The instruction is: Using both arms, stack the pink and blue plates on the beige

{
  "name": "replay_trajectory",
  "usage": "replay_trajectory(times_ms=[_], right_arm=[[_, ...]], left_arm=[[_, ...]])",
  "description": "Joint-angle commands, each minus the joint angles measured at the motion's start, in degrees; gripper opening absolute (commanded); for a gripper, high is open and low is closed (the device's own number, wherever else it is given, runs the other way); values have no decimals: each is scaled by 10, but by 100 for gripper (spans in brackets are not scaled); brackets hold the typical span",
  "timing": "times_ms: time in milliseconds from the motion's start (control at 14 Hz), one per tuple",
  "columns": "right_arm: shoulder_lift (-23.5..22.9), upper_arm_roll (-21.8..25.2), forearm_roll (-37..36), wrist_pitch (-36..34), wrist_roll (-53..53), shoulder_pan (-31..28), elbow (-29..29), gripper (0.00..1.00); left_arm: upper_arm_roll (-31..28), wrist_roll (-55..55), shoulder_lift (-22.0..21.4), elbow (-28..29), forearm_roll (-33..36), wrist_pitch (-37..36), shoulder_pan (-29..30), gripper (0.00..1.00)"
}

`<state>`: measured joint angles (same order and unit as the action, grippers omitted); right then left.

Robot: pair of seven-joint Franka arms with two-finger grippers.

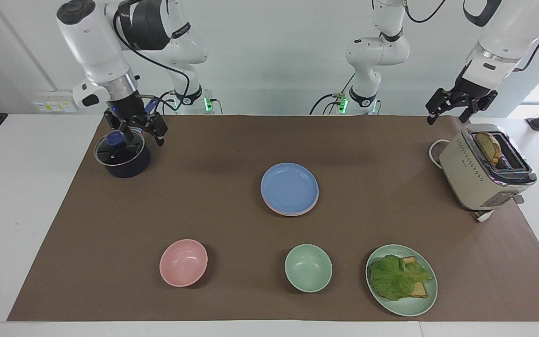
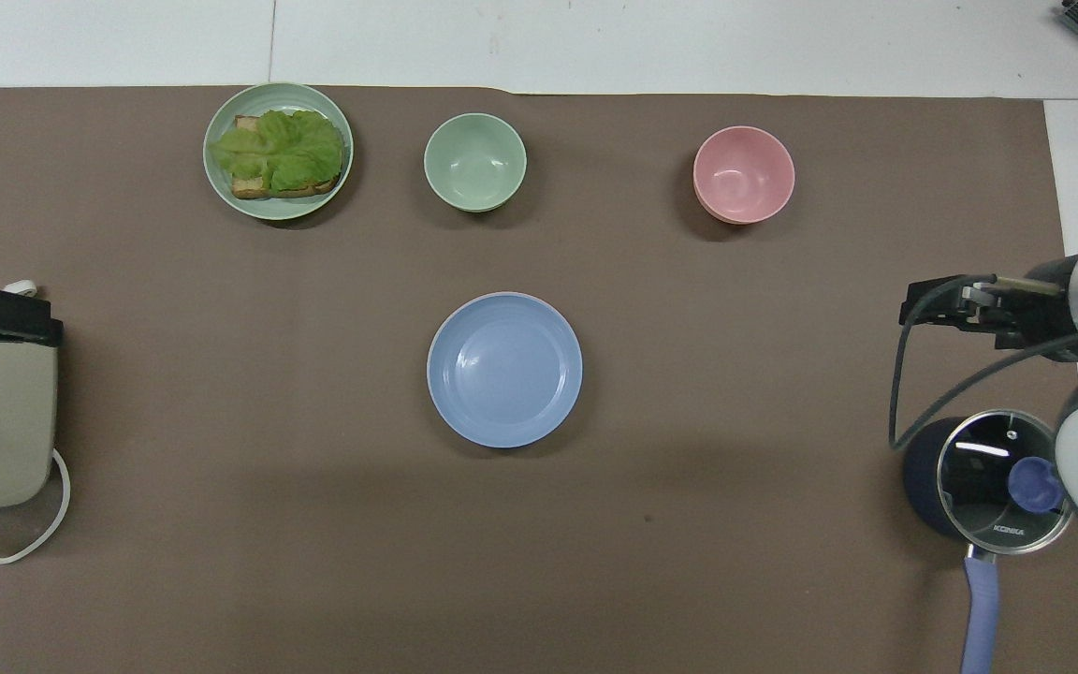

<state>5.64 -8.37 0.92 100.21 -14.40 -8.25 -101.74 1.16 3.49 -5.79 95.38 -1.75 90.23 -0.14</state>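
- At the middle of the mat, the blue plate tops a stack; a pink plate's rim shows beneath it, and the beige plate cannot be made out.
- Stacking looks done.
- Right gripper, released and empty, hangs over the lidded saucepan.
- Left gripper, also released, waits above the toaster.

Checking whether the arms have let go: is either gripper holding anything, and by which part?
Nothing is held. The right gripper hangs open over the pot, and the left gripper waits open above the toaster.
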Motion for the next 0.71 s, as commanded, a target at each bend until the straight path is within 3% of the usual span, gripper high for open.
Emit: replay_trajectory(times_ms=[0,214,641], right_arm=[[-40,-11,-36,-63,-6,-9,90,100],[-70,-11,-38,-117,-6,-9,145,100],[-62,-11,-36,-109,-1,-1,132,100]], left_arm=[[3,-6,-3,-2,9,-8,7,100],[3,-6,-3,-2,8,-8,6,100],[3,-6,-3,-2,9,-8,6,100]])
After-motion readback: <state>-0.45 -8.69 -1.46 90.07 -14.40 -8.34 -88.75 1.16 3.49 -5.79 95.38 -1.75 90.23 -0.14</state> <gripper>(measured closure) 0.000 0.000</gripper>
